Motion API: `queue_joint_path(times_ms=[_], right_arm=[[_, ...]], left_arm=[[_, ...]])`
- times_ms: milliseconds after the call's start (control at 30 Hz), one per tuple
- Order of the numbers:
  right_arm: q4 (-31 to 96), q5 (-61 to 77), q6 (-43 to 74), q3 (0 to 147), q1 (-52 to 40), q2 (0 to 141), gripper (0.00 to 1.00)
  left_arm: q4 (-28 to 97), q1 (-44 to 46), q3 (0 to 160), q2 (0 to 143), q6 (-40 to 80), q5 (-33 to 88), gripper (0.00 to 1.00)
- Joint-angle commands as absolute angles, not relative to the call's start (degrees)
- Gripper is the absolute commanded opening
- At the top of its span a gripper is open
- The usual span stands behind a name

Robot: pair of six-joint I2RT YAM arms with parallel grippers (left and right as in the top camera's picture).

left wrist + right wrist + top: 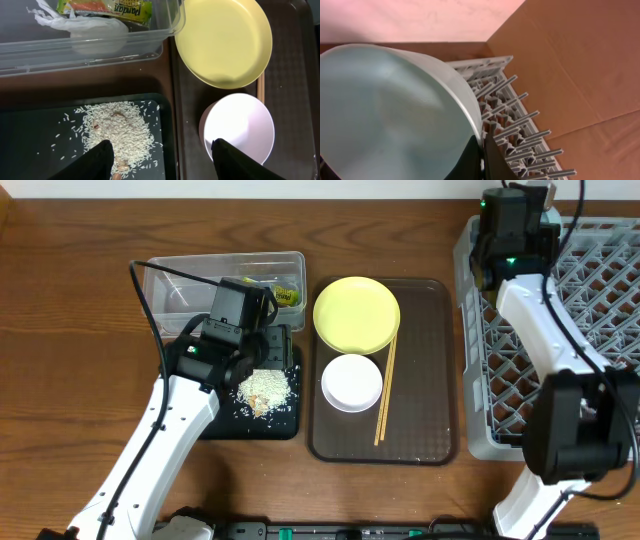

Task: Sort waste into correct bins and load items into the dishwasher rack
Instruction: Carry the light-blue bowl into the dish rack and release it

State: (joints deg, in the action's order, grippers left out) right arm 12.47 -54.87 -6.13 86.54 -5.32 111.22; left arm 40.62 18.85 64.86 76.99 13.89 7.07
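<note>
My left gripper [165,162] [262,352] is open and empty. It hangs over the right edge of the black tray [225,420], between the heap of rice grains [120,132] [265,388] and the white bowl [240,125] [351,381]. The clear tub [175,280] holds the snack wrapper [107,7] [287,295] and white scraps [75,25]. My right gripper [481,160] is shut on the rim of the light blue bowl [390,115], held over the grey rack [520,125] [600,310]. The yellow plate [356,313] and chopsticks [385,390] lie on the brown tray. The cup is out of view.
The brown serving tray [425,380] sits between the black tray and the rack. Rack pegs [530,150] stand close beside the bowl's rim. A cardboard wall [580,65] rises behind the rack. A black cable [145,300] loops over the clear tub.
</note>
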Motion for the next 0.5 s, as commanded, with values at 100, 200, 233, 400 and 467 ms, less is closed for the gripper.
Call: queue_joint_path(times_ms=[100, 200, 233, 400, 467], right_arm=[[12.3, -57.7, -6.0, 86.9, -5.0, 114.8, 0.01], [12.4, -59.1, -6.0, 86.9, -5.0, 115.4, 0.01], [12.3, -59.7, -5.8, 86.9, -5.0, 115.4, 0.01], [8.8, -63.9, -8.2, 86.9, -4.8, 115.4, 0.01], [8.3, -63.9, -9.1, 86.9, -4.6, 115.4, 0.01]], left_arm=[[41.8, 18.7, 65.8, 77.2, 14.2, 6.2, 0.66], [41.8, 18.7, 65.8, 77.2, 14.2, 6.2, 0.66], [41.8, 18.7, 65.8, 77.1, 14.2, 6.2, 0.66], [41.8, 18.7, 65.8, 77.1, 14.2, 6.2, 0.66], [41.8, 18.7, 65.8, 77.1, 14.2, 6.2, 0.66]])
